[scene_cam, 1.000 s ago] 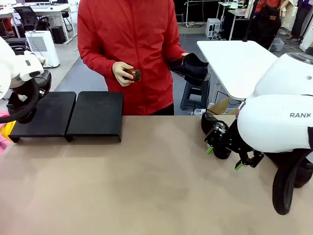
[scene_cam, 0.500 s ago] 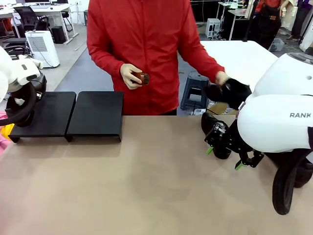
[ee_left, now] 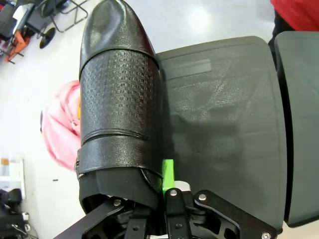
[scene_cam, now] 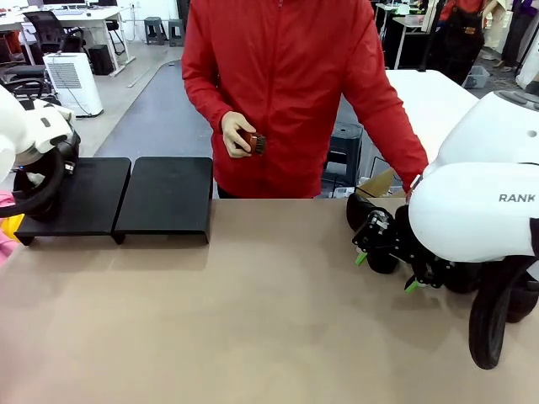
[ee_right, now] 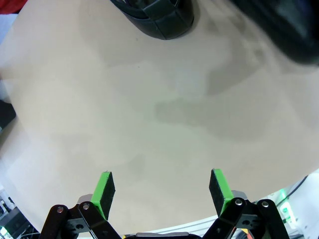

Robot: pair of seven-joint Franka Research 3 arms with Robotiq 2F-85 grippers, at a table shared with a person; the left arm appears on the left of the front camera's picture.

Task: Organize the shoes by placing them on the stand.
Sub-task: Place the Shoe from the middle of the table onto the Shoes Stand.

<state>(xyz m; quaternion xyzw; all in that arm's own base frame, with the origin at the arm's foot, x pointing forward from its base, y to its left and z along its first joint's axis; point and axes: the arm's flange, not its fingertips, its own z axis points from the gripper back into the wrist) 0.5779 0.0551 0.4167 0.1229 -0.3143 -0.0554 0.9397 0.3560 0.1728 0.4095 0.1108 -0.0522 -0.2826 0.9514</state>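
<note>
My left gripper (ee_left: 124,184) is shut on a black glossy shoe (ee_left: 119,99), one green pad (ee_left: 168,172) showing against its side. The shoe hangs toe-forward along the outer edge of the matte-black stand (ee_left: 224,129) (scene_cam: 164,198), whose two sections are bare. My right gripper (scene_cam: 383,271) (ee_right: 162,191) stands open low over the table with nothing between its pads. Just beyond it lies another black shoe (scene_cam: 364,210) (ee_right: 159,20). A blurred dark shape (ee_right: 284,30) lies further right. The person's arm (scene_cam: 396,126) reaches down behind my right arm, its hand hidden.
The person in red stands at the far edge with a small brown brush (scene_cam: 253,143) in one hand. A pink object (ee_left: 60,124) lies on the floor beyond the stand. A cardboard box (scene_cam: 379,183) and a white table (scene_cam: 421,101) are behind.
The person stepped right and lowered the shoe they were holding down behind my right arm, out of sight. My right gripper has stayed where it was; my left has moved down a little with its shoe.
</note>
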